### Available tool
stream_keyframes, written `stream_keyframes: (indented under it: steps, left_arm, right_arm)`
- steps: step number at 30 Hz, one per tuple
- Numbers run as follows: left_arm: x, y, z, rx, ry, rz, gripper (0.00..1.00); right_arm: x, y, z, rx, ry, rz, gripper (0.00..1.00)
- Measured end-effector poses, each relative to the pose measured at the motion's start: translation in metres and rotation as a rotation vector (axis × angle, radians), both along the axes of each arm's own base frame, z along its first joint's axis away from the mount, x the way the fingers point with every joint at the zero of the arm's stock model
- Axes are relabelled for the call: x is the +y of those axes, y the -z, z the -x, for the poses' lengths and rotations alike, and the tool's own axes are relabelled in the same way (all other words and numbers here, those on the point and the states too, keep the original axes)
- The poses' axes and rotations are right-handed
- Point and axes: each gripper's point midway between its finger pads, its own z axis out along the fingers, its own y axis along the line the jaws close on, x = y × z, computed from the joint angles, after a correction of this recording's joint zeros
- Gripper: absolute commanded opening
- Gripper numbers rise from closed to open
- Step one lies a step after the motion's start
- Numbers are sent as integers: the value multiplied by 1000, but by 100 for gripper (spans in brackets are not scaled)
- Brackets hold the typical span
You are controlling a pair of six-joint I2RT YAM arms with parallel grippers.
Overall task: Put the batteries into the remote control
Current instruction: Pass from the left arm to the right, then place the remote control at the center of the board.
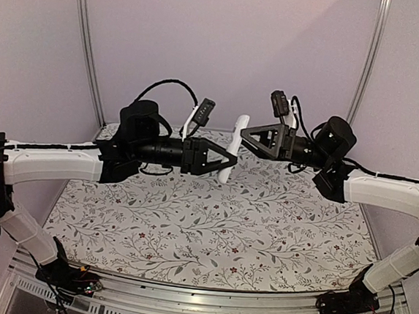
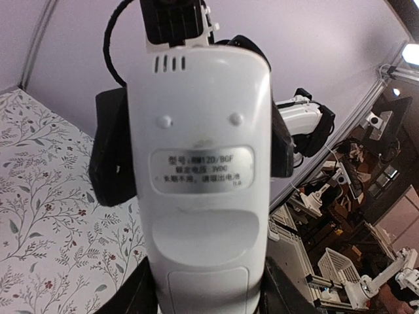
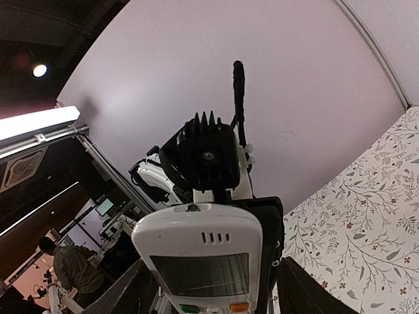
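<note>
- Little of the task looks done: the remote control (image 1: 240, 123) is lifted off the floral table (image 1: 188, 236), and its plain white back faces the left wrist camera.
- The battery cover (image 2: 208, 288), below the curved thumb dip and the printed label (image 2: 201, 169), appears to be on. No battery shows in any view, so where the two cells lie cannot be told.
- Left to do, by my reading: open the cover, fetch both cells, seat them and close up.
- The left arm reaches from the left edge towards the middle, forearm roughly level. The left gripper (image 1: 224, 162) is clamped on the remote's lower half, holding it nearly upright with its top leaning slightly right.
- The right arm mirrors it from the right. The right gripper (image 1: 249, 136) sits at the remote's upper end on the screen side, a jaw on either flank. Whether it presses or only straddles, I cannot tell.
</note>
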Motion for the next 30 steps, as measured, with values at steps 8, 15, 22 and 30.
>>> stream_keyframes:
  steps: [8, 15, 22, 30]
  left_arm:
    - [-2, 6, -1, 34, 4, -8, 33]
    - [-1, 10, -4, 53, -8, -15, 44]
    - [12, 21, -15, 52, -80, -40, 92]
    - [80, 1, -56, -13, -417, -107, 100]
  right_arm:
    - [5, 0, -2, 7, -10, -2, 37]
    - [6, 4, -4, 5, -9, 4, 17]
    - [9, 17, -9, 64, -4, 45, 10]
    - [11, 65, -43, 172, 146, 315, 9]
